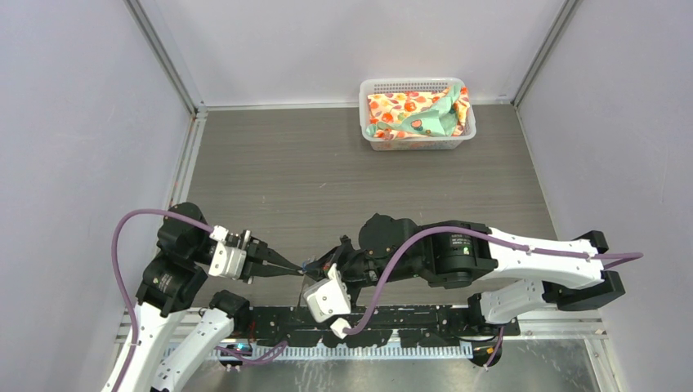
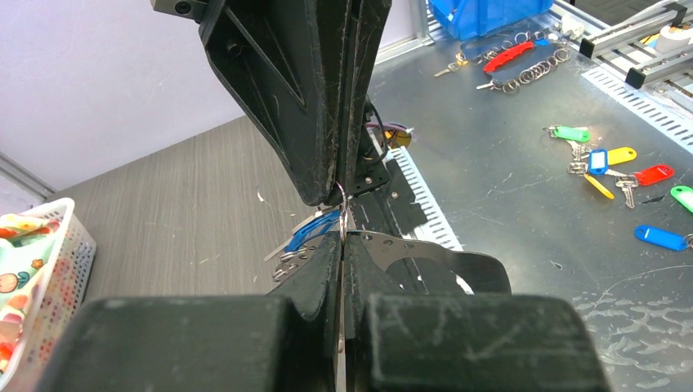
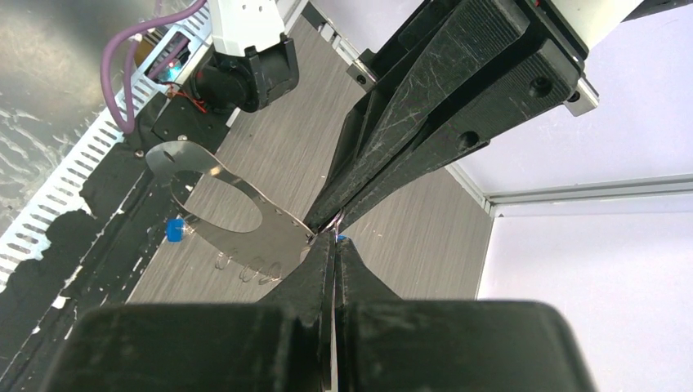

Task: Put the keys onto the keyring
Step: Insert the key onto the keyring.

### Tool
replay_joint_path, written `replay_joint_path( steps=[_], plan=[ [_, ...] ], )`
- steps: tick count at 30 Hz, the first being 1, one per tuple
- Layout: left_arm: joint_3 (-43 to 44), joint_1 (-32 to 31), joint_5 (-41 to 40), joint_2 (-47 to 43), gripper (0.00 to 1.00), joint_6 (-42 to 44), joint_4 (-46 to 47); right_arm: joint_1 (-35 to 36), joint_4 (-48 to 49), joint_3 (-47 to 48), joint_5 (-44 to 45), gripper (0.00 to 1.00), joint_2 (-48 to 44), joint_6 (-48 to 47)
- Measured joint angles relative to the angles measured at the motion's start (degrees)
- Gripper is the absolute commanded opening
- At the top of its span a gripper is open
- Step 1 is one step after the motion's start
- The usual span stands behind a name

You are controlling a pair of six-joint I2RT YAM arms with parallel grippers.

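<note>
Here, left gripper (image 1: 294, 267) and right gripper (image 1: 320, 263) are shut tip to tip.
One blue-headed key (image 2: 315, 229) and one thin wire keyring (image 2: 342, 198) are seen between; what is clamped cannot be told.

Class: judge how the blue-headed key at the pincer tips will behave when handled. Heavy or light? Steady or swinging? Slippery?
Probably light: the blue-headed key looks tiny beside the shut left pincer and right pincer. Likely to swing, since it seems to dangle at their tips, clear of the table. Its glossy plastic head may slip in a pinch.
</note>
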Motion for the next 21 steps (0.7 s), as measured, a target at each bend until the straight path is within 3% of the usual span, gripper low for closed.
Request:
replay_joint_path(
  steps=[21],
  plan=[
    [0.00, 0.00, 0.22, 0.00, 0.00, -0.02, -0.02, 0.00, 0.07, 0.31, 0.02, 0.01, 0.57, -0.81]
  ],
)
